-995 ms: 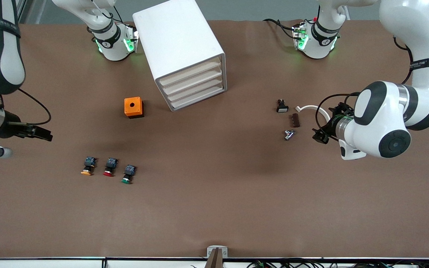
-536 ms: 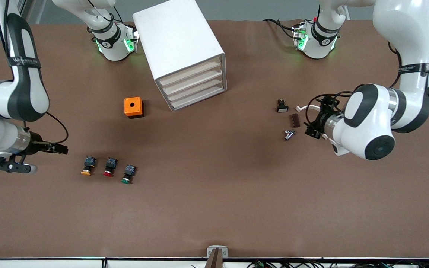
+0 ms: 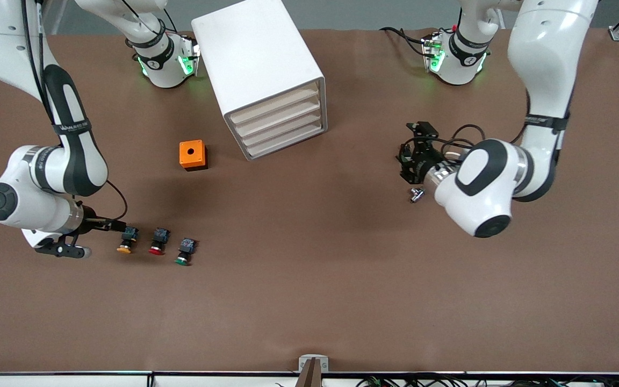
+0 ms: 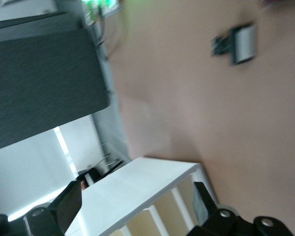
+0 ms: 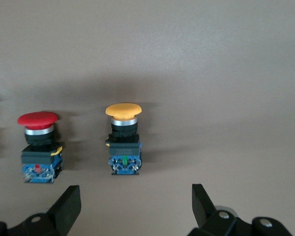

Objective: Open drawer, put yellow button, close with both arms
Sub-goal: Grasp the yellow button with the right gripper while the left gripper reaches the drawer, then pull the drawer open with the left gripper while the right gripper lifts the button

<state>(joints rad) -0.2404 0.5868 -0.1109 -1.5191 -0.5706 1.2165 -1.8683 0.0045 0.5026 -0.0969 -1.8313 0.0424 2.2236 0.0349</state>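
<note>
The white cabinet (image 3: 258,70) stands between the arms' bases with all four drawers shut; the top drawer (image 3: 274,103) shows its cream front. The yellow button (image 3: 125,242) lies on the table at the right arm's end, first in a row of three switches. My right gripper (image 3: 115,226) is open and empty, still above and short of the button. In the right wrist view the yellow button (image 5: 124,140) lies just ahead of the open gripper (image 5: 136,196). My left gripper (image 3: 406,161) is open and empty over the small parts at the left arm's end. In the left wrist view the gripper (image 4: 136,196) frames the cabinet (image 4: 137,184).
A red-capped switch (image 3: 157,242) and a green-capped switch (image 3: 184,252) lie beside the yellow button. An orange box (image 3: 193,155) sits near the cabinet's front corner. A small metal part (image 3: 416,195) lies under the left arm. A white-faced switch (image 4: 238,43) shows in the left wrist view.
The right arm swung in and brought its gripper toward the yellow button. The left arm swung toward the cabinet, its gripper now over the small parts. Nothing was grasped.
</note>
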